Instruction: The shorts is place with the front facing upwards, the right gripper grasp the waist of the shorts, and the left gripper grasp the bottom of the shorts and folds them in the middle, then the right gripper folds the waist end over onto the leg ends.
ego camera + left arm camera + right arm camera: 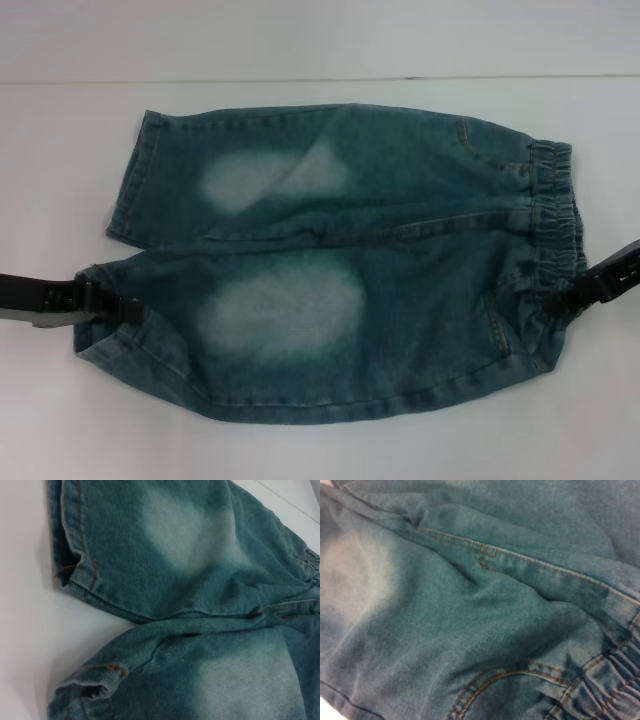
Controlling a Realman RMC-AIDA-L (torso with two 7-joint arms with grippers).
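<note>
From the head view, the shorts (pixel 340 265) lay flat on the white tabletop (pixel 320 40), legs toward the left claw and waist (pixel 555 225) toward the right one. The left claw (pixel 130 308) came in low from the side and had its tips at the hem (pixel 100 325) of the nearer leg, closed on the cloth there. The farther leg lay just beyond it, untouched. The right claw (pixel 560 297) sat at the opposite end, still closing on the near corner of the waist, the fabric puckered toward it. Two pale faded patches showed between the claws, one on each leg.

In the left wrist view, only denim and bare tabletop (pixel 25 630) showed. Both hems (pixel 80 577) lay close ahead of that claw, tan stitching along their edges, with the crotch seam running away between them. The claw's own fingers were out of sight.

In the right wrist view, cloth filled nearly everything. The gathered waist (pixel 605 685) bunched right by that claw, a curved pocket seam (pixel 495 682) beside it, and a straight stitched seam crossed farther off.
</note>
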